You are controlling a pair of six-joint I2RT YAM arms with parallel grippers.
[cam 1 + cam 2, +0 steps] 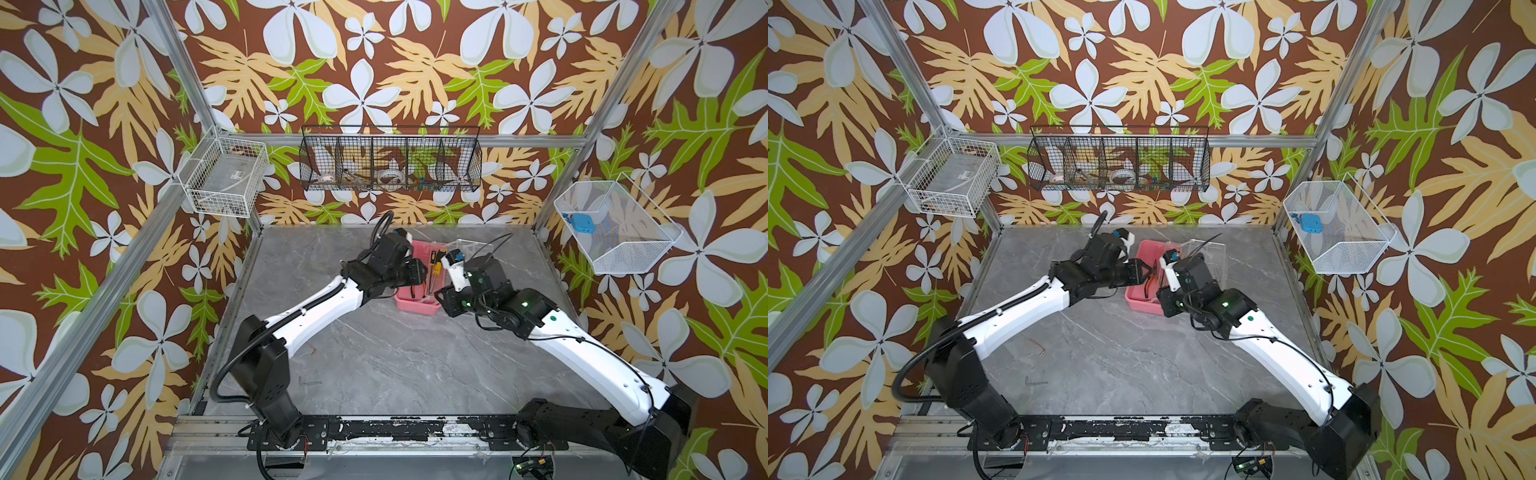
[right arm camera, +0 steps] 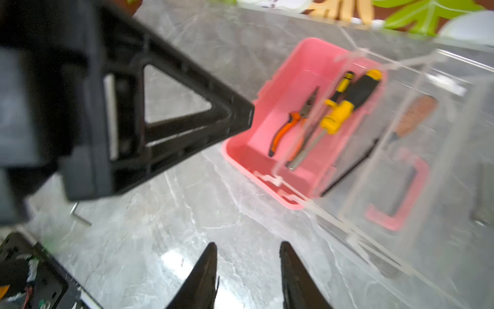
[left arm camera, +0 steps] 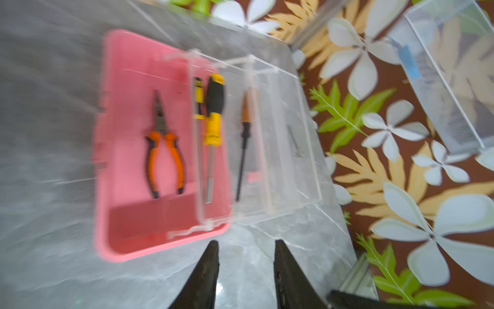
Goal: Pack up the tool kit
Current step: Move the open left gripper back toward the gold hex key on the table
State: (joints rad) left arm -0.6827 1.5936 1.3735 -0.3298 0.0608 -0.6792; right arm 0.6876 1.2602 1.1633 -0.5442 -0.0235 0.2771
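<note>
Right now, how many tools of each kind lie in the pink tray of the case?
Pliers: 1
Yellow-black screwdrivers: 2
Total in the pink tray: 3

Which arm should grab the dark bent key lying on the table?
Left, probably: the hex key lies on the left side near that arm's base, and the left gripper is open and empty.

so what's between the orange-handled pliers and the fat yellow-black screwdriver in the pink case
A slimmer yellow-and-black screwdriver lies between the orange-handled pliers and the fat yellow-black screwdriver, clearest in the left wrist view.
</note>
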